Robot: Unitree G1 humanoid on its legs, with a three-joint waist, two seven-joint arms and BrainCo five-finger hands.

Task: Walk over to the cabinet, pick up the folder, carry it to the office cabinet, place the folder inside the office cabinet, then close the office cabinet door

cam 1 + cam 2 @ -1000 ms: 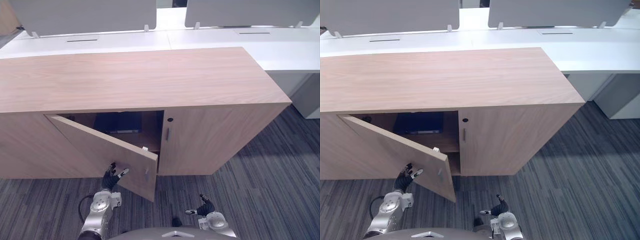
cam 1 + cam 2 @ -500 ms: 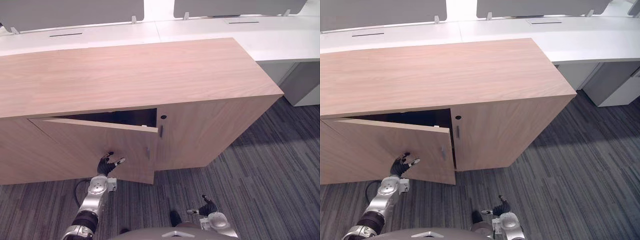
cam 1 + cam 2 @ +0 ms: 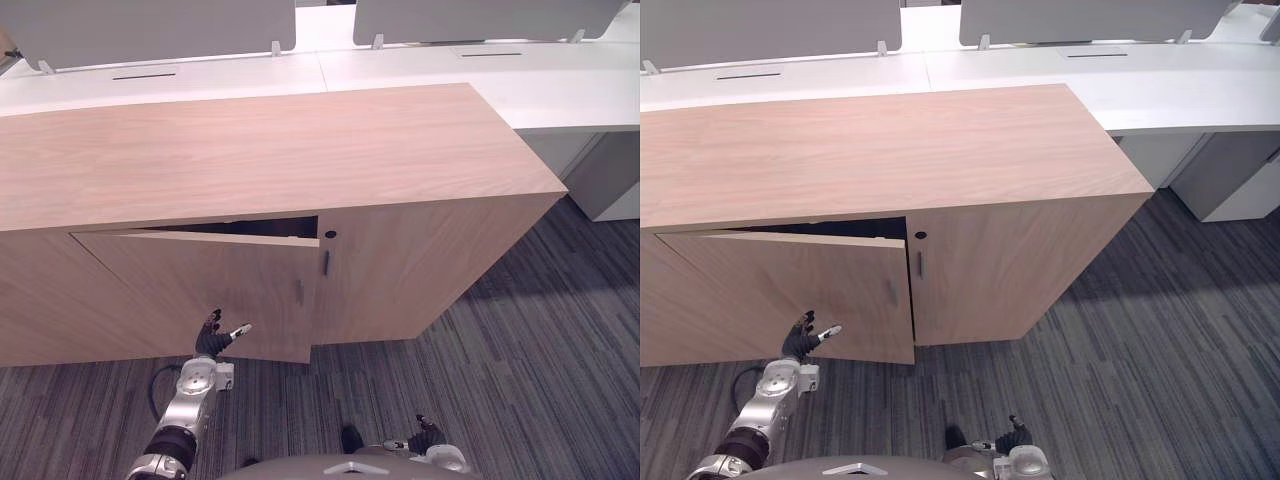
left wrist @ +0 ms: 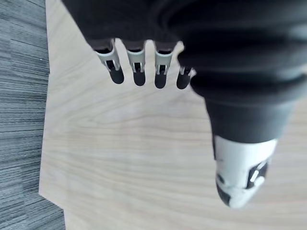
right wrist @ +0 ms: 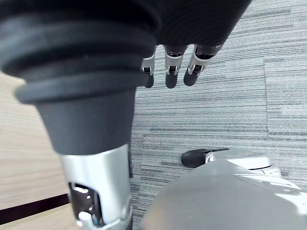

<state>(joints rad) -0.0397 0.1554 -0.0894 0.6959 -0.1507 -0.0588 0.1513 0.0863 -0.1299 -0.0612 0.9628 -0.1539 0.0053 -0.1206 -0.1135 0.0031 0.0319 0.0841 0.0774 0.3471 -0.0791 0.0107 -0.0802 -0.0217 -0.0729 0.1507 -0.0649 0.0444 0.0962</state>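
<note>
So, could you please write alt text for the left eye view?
The left door of a wooden office cabinet stands slightly ajar, with a narrow dark gap along its top edge. The robot's open left hand, fingers straight, is at the door's lower face. The right hand hangs low over grey carpet; white desks stand behind.

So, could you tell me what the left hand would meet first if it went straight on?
Most likely the light wooden cabinet door, slightly ajar, right ahead of the left hand's straight fingers.
</note>
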